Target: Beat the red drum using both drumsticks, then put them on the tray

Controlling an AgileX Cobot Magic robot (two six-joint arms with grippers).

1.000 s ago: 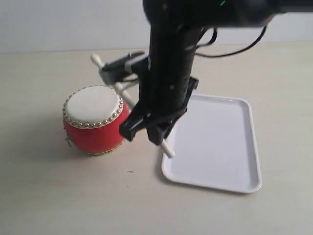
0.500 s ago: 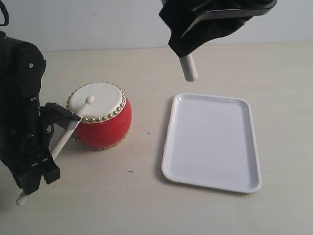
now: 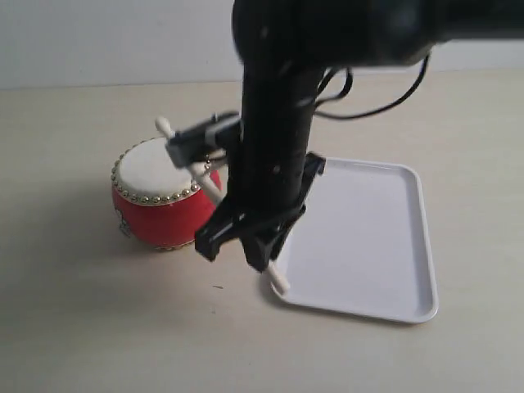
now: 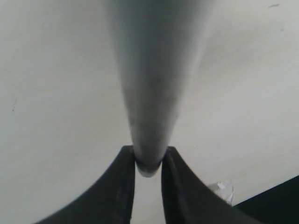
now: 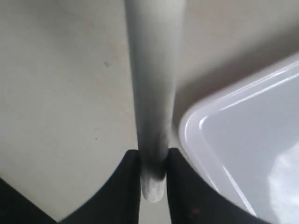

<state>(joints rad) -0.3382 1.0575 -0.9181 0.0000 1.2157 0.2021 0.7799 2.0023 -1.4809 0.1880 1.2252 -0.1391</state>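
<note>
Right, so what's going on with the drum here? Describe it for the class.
Two robot arms each grip a stick. The left gripper is shut on one drumstick; whether it touches the skin of the red drum is unclear. The right gripper is shut on the other drumstick, whose lower end hangs by the near left corner of the tray. No stick lies on the tray yet.
</note>
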